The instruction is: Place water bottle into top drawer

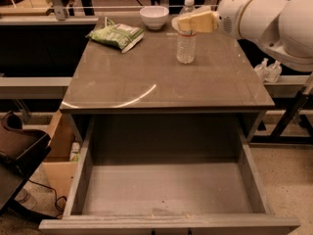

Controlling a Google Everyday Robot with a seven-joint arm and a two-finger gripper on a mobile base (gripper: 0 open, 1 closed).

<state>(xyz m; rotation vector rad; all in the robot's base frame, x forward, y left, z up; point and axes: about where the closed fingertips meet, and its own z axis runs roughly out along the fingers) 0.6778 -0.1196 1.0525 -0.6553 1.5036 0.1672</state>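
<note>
Gripper [195, 22], pale yellow, at the end of the white arm [264, 13], which reaches in over the far right corner of the grey tabletop [161, 77]. It sits level with the neck and shoulder of the water bottle [186, 45] and overlaps it as seen from here. Whether it is spread or closed, and whether it grips anything, cannot be told.

Step in hand, as judged: reaching toward the bottle. A good grasp would sit on the upper body, below the cap, square to the upright axis, and be firm without crushing thin plastic. The lift should clear the tabletop's near edge before descending into the top drawer [166, 190], which stands pulled out below that edge with its floor bare.

Water bottle: clear, ribbed, white-capped, with a label band near the shoulder. It stands upright about midway between the near and far edges, right of centre. The walls look thin and slippery and are likely to flex. A white bowl [154, 16] sits at the far edge just left of it, and a green packet [116, 35] lies toward the far left corner.
</note>
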